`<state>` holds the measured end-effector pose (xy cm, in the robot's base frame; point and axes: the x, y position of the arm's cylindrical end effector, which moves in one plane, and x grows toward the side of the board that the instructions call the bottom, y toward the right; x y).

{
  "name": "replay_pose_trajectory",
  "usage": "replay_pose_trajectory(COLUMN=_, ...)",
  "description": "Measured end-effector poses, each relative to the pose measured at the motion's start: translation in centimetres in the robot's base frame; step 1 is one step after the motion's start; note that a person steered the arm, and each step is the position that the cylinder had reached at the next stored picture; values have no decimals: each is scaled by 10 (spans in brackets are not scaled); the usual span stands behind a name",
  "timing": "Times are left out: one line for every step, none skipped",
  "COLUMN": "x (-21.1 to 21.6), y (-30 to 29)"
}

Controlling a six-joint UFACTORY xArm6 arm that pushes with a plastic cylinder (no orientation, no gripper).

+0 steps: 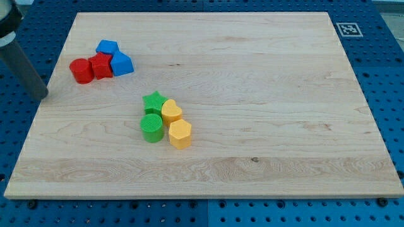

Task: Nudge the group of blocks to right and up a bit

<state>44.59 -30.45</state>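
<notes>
My tip (43, 94) is at the view's left edge of the wooden board (265, 94), left of and slightly below a cluster of blocks. That cluster holds a red cylinder (80, 71), a red block (100, 65), a blue block (107, 47) and a second blue block (121, 64), all touching. Near the board's middle a second cluster holds a green star (154, 101), a green cylinder (151, 128), a yellow heart-like block (172, 111) and a yellow hexagon (180, 134). My tip touches no block.
The board lies on a blue perforated table (385, 63). A black-and-white marker tag (346, 28) sits at the board's top right corner.
</notes>
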Motion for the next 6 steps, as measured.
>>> replay_pose_trajectory(x=1, y=0)
replay_pose_trajectory(x=-28, y=9)
replay_pose_trajectory(x=-40, y=18)
replay_pose_trajectory(x=-40, y=26)
replay_pose_trajectory(x=-42, y=46)
replay_pose_trajectory(x=-45, y=62)
